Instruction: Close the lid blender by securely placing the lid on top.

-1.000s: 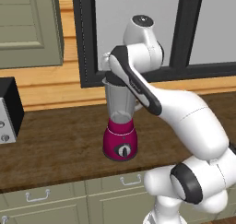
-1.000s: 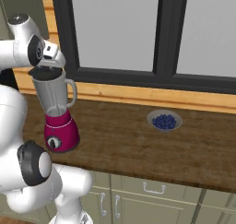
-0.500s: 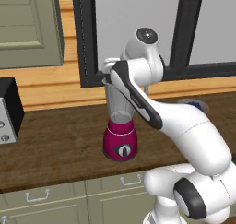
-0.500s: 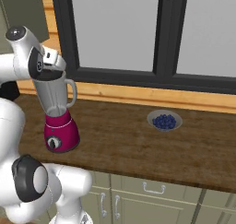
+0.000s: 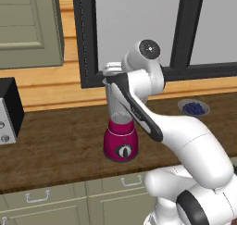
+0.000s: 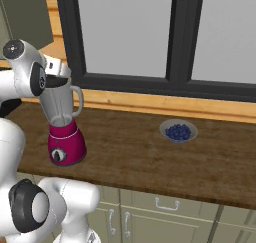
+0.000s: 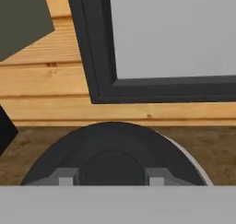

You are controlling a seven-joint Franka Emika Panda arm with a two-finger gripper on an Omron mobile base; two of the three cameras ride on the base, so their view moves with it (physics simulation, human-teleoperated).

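The blender (image 5: 121, 143) (image 6: 65, 143) stands on the wooden counter, a magenta base with a black dial under a tall clear jar. My gripper (image 5: 112, 70) (image 6: 56, 69) sits right at the jar's mouth. In the hand view my gripper (image 7: 110, 178) is shut on the lid (image 7: 113, 147), a round black cap whose raised middle knob lies between the two fingertips (image 7: 65, 177). A pale edge of the jar rim (image 7: 196, 162) peeks out past the lid's right side. From the right base view the lid (image 6: 55, 81) is a dark disc level with the jar's top.
A small bowl of blueberries (image 5: 194, 108) (image 6: 178, 131) rests on the counter (image 6: 150, 157) to the blender's right. A black-and-silver boxy appliance (image 5: 7, 111) stands at the far left. The dark window frame (image 7: 99, 57) and wood wall rise close behind the jar.
The arm's upper joints have sunk lower in the left base view. The hand with the lid has stayed at the jar's mouth.
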